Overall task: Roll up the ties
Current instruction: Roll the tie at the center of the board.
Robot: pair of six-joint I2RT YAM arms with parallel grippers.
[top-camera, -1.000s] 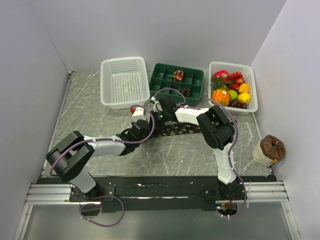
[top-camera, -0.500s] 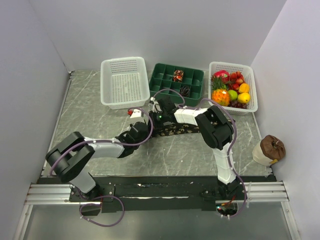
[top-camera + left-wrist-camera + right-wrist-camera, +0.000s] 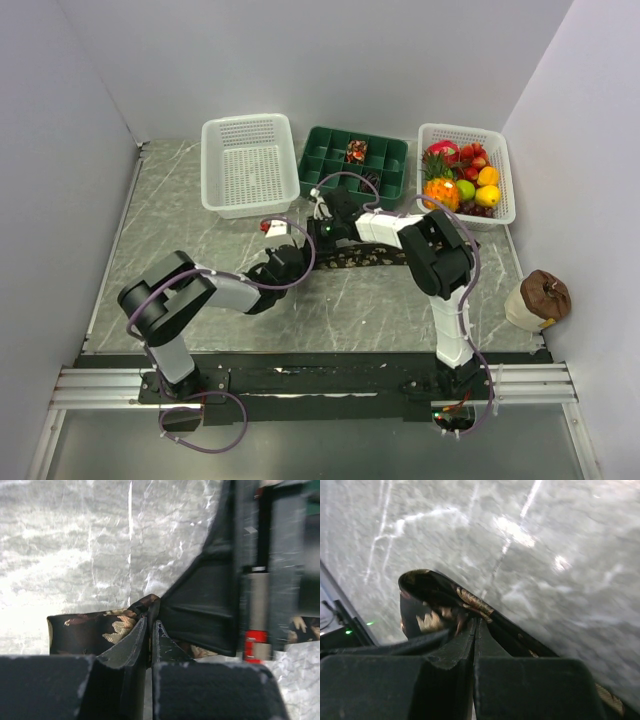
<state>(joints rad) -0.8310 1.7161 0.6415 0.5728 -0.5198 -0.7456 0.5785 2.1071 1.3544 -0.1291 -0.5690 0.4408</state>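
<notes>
**Pinched at one end from two sides: the speckled necktie**

Near the centre of the grey marbled table (image 3: 200,230), a little toward 12 o'clock: a dark necktie (image 3: 372,256) with tan speckles. Lies flat as a narrow band running from 9 o'clock to 3 o'clock. At its 9 o'clock end, two grippers almost tip to tip. Reaching in low from 8 o'clock, the left gripper (image 3: 298,262). Bending over the same end from 12 o'clock, the right gripper (image 3: 325,238).

From the left wrist: fingers (image 3: 125,652) drawn in to a narrow slit, nipping the edge of the tie. Patterned cloth spread toward 9 o'clock of the tips. Black body of the other gripper close by at 3 o'clock.

From the right wrist: fingers (image 3: 492,650) pressed fully together, clamped on the tie. Just beyond the tips, a raised fold of the cloth, standing up off the table. Rest of the band trailing away toward 4 o'clock.

At the table's 12 o'clock edge: a green compartment tray (image 3: 325,165). In a back-row cell, a reddish coil (image 3: 356,151); in a nearer cell, a dark coil (image 3: 370,181). At 11 o'clock, a white perforated basket (image 3: 250,170). At 1 o'clock, a second white basket (image 3: 460,129) filled with toy fruit (image 3: 465,188). At 4 o'clock, beside the table's edge, a cream object with a brown top (image 3: 540,298).
</notes>
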